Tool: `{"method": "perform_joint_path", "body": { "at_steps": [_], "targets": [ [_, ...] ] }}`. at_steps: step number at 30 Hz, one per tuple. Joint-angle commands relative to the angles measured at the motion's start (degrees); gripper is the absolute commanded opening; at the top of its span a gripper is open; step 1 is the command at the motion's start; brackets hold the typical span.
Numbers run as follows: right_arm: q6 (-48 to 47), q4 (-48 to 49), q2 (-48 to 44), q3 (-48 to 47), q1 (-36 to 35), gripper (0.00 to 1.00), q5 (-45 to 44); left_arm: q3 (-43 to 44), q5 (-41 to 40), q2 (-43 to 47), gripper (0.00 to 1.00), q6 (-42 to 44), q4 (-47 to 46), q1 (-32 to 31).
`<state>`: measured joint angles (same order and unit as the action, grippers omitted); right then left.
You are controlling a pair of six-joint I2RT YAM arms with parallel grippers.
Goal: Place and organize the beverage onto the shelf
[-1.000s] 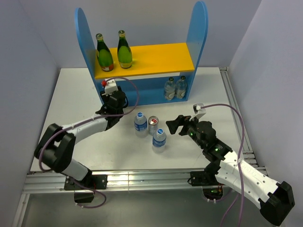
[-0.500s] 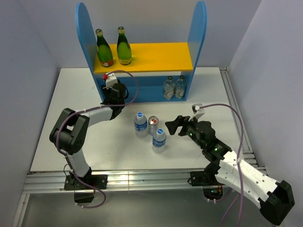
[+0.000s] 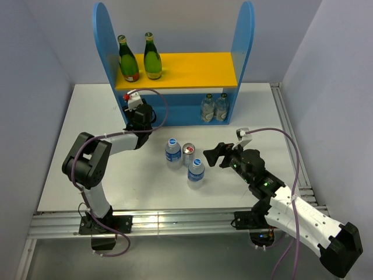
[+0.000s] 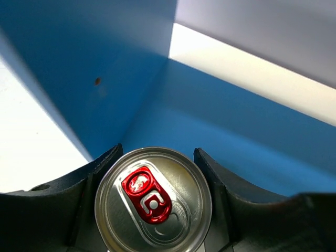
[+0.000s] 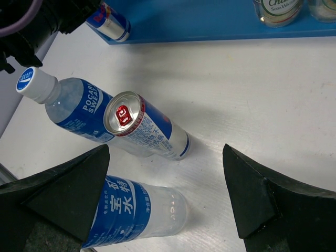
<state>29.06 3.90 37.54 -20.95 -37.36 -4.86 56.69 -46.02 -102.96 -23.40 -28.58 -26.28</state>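
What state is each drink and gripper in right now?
left gripper: shut on held can, inside shelf's lower tier
held can: upright, unopened
right gripper: open, empty, near table drinks
table can: upright, unopened, on table
water bottles: two, upright, capped, on table
green bottles: two, upright, on upper board
clear bottles: two, upright, lower tier's right end

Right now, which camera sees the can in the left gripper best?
Left wrist: the can sits close up, red tab clear, in the left gripper. Right wrist shows just its side in the top corner. Top external hides it behind the gripper.
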Motion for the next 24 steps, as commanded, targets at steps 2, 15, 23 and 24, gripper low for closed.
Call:
{"method": "perform_joint_path", "body": {
  "at_steps": [2,15,23,24],
  "targets": [
    [-0.3,2.7,-1.0,0.6,-0.3,0.95,0.1,-2.0,-2.8,-0.1,0.0,-0.1,-13.2,0.7],
    [-0.2,3.6,-0.4,1.2,-0.3,0.95,0.5,1.7,-3.2,-8.2,0.0,3.2,-19.5,1.3],
    [-0.4,3.5,-0.3,0.8,-0.3,0.95,0.3,6.7,-3.6,-11.3,0.14,3.6,-16.1,1.6],
    [-0.4,3.6,-0.2,0.8,-0.3,0.95,0.3,7.0,-3.7,-11.3,0.21,3.4,-14.9,1.7]
  ]
}}
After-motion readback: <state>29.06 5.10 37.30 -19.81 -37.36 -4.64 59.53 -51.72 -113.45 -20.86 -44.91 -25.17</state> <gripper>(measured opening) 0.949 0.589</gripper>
